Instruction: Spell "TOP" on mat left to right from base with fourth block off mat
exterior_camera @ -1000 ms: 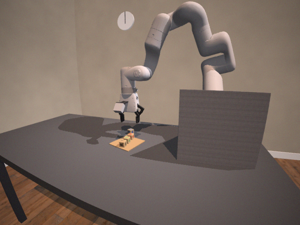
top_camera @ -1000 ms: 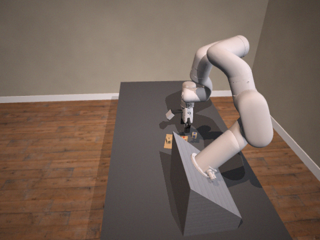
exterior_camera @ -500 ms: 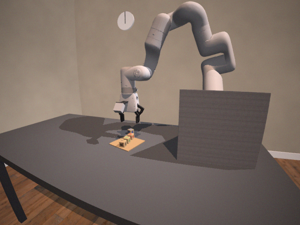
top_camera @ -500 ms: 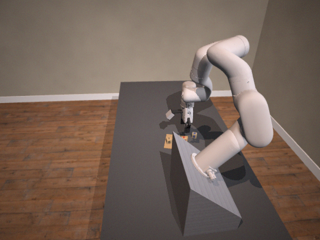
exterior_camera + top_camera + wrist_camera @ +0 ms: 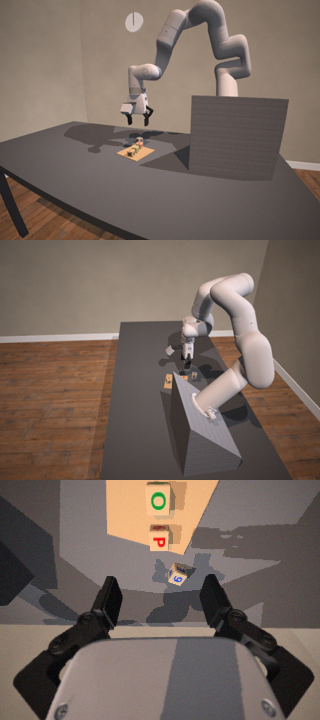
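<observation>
The white xArm gripper [image 5: 186,366] [image 5: 138,124] [image 5: 160,585] is raised above the dark grey table [image 5: 139,415] [image 5: 165,201] [image 5: 295,592], its black fingers wide apart with nothing between them. Left and right here follow a viewer standing at the robot's base.

Below it, a flat, thin tan mat [image 5: 168,386] [image 5: 144,152] [image 5: 127,510] lies on the table. At the left of the row, a wooden cube with black lettering [image 5: 169,380] [image 5: 130,153] stands on the mat, a dark R on one side face; its top letter is too small to tell. To its right, a pale wooden cube with a green O [image 5: 135,148] [image 5: 158,500] also stands on the mat; the grey slanted pedestal [image 5: 206,426] [image 5: 235,136] hides it in the top view. Further right, a pale wooden cube with a red P [image 5: 184,377] [image 5: 139,145] [image 5: 159,539] stands at the mat's right edge; whether its base is fully on the mat cannot be told.

A wooden cube with blue characters [image 5: 194,375] [image 5: 139,139] [image 5: 177,575] rests off the mat, just beyond its right side, turned askew to the row. The wrist view shows it in the gap between the fingertips, but well below them and touching neither. The red P cube appears ahead of the fingertips there, also lower and free of them, with the green O cube further ahead.
</observation>
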You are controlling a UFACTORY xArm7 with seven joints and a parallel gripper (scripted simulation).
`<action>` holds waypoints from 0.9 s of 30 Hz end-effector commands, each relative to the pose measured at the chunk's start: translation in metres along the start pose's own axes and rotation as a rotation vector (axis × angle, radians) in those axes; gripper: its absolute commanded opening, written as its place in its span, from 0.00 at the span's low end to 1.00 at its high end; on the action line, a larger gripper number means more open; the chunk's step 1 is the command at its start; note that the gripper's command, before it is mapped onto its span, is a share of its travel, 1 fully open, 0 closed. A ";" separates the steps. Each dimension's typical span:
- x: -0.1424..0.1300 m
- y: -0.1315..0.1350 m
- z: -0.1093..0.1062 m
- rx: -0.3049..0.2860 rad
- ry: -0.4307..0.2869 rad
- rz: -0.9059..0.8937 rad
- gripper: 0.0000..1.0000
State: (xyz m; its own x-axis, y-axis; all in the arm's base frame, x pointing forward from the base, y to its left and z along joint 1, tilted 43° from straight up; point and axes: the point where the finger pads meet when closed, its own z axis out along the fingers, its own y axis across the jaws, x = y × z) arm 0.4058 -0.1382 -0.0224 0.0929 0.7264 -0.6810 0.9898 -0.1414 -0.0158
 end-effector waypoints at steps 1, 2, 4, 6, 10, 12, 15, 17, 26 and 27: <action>0.000 0.001 -0.020 -0.002 0.000 0.000 1.00; 0.000 0.001 -0.025 -0.002 0.000 0.000 1.00; 0.000 0.001 -0.035 -0.002 0.000 0.000 1.00; 0.000 0.001 -0.043 -0.002 0.000 0.000 1.00; 0.000 0.001 -0.054 -0.002 0.000 0.000 1.00; 0.000 0.001 -0.057 -0.002 0.000 0.000 1.00; 0.000 0.001 -0.057 -0.002 0.000 0.000 1.00; 0.000 0.001 -0.057 -0.002 0.000 0.000 1.00; 0.000 0.001 -0.057 -0.002 0.000 0.000 1.00; 0.000 0.001 -0.057 -0.002 0.000 0.000 1.00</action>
State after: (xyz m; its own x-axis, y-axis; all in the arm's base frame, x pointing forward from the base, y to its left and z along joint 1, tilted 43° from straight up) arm 0.4109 -0.1012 0.0190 0.0934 0.7253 -0.6820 0.9896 -0.1431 -0.0168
